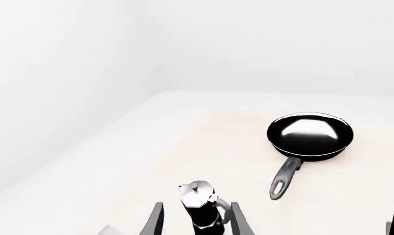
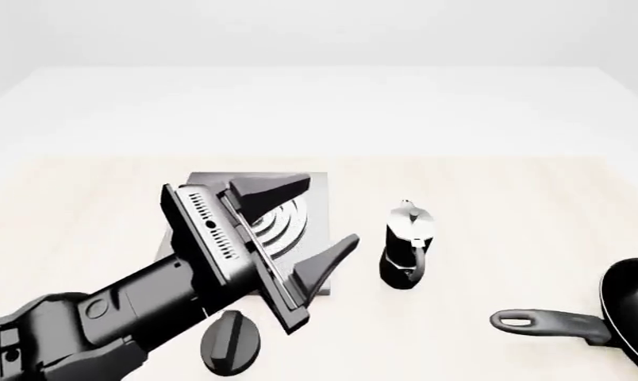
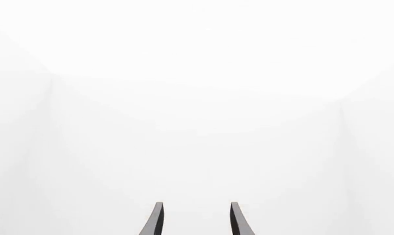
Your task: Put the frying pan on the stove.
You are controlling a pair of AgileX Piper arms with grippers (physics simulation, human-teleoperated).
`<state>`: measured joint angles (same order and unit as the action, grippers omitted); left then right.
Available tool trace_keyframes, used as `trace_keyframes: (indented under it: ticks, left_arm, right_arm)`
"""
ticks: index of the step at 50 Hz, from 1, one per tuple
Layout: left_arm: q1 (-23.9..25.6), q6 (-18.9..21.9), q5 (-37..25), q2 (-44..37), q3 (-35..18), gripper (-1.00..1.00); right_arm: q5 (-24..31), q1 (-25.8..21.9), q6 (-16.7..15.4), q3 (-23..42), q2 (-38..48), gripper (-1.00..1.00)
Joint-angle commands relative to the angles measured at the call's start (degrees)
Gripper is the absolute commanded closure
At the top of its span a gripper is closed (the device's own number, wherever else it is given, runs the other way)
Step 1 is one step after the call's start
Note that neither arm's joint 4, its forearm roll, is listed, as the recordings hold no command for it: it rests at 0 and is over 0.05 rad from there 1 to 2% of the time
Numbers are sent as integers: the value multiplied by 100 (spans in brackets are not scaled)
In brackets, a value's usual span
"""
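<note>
Frying pan (image 2: 635, 309) lies at the front-right edge of the table (image 2: 489, 182), partly cut off by the front view's border, well apart from the stove (image 2: 287, 218) at centre-left. Its handle (image 2: 552, 324) runs leftward, roughly across the table toward the stove side, hole end nearest the middle.

Left claw (image 2: 309, 230) is released, fingers spread wide, hovering over the stove and tilted, pointing rightward toward the moka pot (image 2: 408, 244), which stands upright between stove and pan. Black knob (image 2: 231, 341) lies in front of the stove.

Right claw (image 3: 193, 218) also released, holding nothing; its wrist view shows only blank white, and the arm is absent from the front view.

Pan is empty. Stove top is bare. Judgement: the left claw must travel right, past the pot, to reach the handle end.
</note>
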<state>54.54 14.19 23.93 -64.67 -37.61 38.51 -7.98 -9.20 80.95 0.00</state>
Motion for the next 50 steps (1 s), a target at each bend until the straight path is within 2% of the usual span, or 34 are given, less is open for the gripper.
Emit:
trace_keyframes:
  ticks: [1,28,50]
  left_arm:
    - [338,23,30,-492,-316,-100]
    - [892,144,-187,-1278,-1059,-100]
    - [1212,147,-405,-1913,-1691,-100]
  right_arm:
    - [87,5,14,112,0,-100]
    - [-168,-39,72,-165,0,-100]
    - [28,-108,141,116,0,-100]
